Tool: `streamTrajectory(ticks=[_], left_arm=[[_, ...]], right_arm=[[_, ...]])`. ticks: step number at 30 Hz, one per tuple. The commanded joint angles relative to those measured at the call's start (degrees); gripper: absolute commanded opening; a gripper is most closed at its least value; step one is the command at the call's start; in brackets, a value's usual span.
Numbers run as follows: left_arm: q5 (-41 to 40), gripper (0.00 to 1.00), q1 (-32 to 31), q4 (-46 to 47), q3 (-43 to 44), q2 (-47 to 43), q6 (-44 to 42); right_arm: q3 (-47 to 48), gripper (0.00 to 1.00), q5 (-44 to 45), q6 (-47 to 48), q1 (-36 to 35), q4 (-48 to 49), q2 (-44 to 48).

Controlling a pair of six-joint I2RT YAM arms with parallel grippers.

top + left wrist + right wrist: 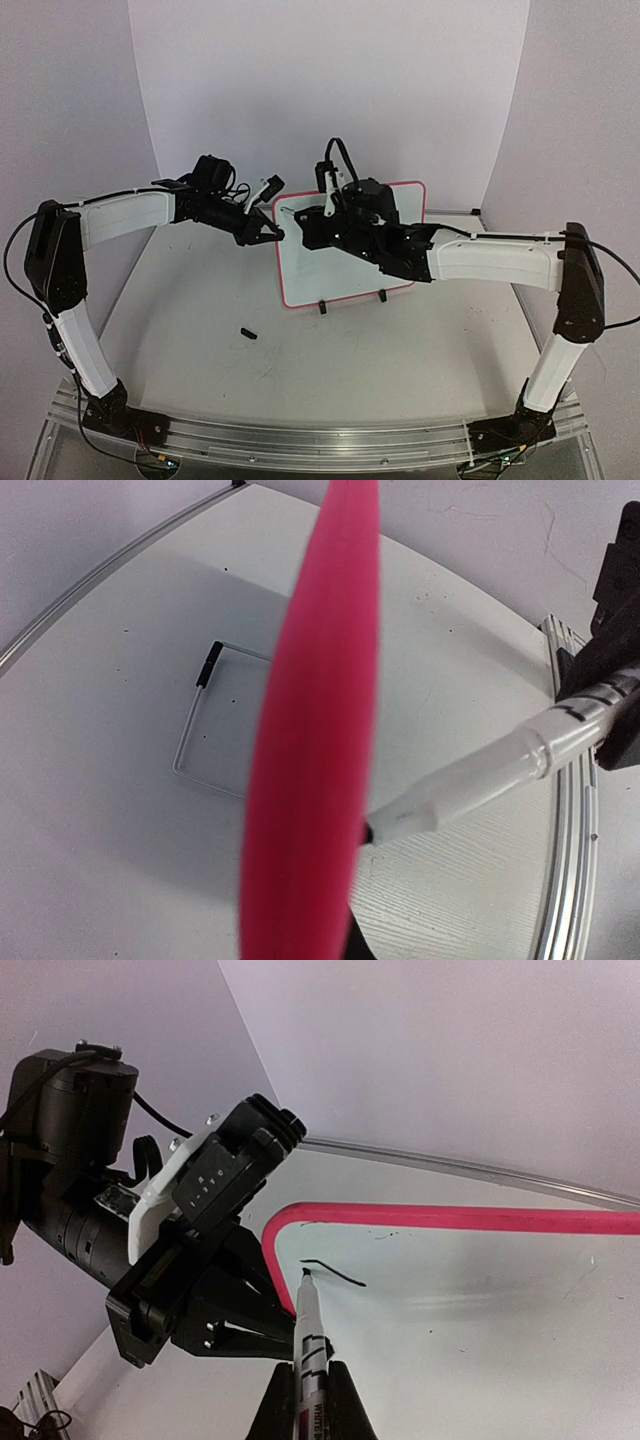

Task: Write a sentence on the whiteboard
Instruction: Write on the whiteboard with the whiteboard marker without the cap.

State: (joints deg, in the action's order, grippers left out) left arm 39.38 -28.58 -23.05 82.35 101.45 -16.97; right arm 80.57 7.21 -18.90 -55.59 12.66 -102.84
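Note:
The whiteboard (345, 265) stands tilted on the table's middle, white with a red-pink frame (450, 1218). My left gripper (274, 234) is shut on its left edge; in the left wrist view that frame (315, 730) fills the centre as a blurred pink band. My right gripper (312, 1405) is shut on a whiteboard marker (308, 1335), its black tip touching the board near the top left corner. Of the sentence, only one short curved dark stroke (338, 1274) shows beside the tip. The marker (470, 785) also shows in the left wrist view, its tip just behind the frame.
A small black marker cap (248, 333) lies on the table in front of the board, to the left. The board's two black feet (322, 307) rest on the tabletop. White backdrop walls close off the back and sides. A metal rail (320, 435) runs along the near edge.

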Motion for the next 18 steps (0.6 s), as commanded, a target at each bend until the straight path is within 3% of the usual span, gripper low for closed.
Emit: streamTrajectory(ticks=[1,18], left_arm=[[-4.5,0.00,0.1,-1.6,-0.4,0.9,-1.5],[-4.6,0.00,0.1,-1.7,-0.3,1.0,-1.6]], right_arm=[[1.5,0.00,2.9,-1.4,0.0,-0.1,-0.4],[-2.0,0.00,2.1,-4.0,0.0,-3.6,-1.4]])
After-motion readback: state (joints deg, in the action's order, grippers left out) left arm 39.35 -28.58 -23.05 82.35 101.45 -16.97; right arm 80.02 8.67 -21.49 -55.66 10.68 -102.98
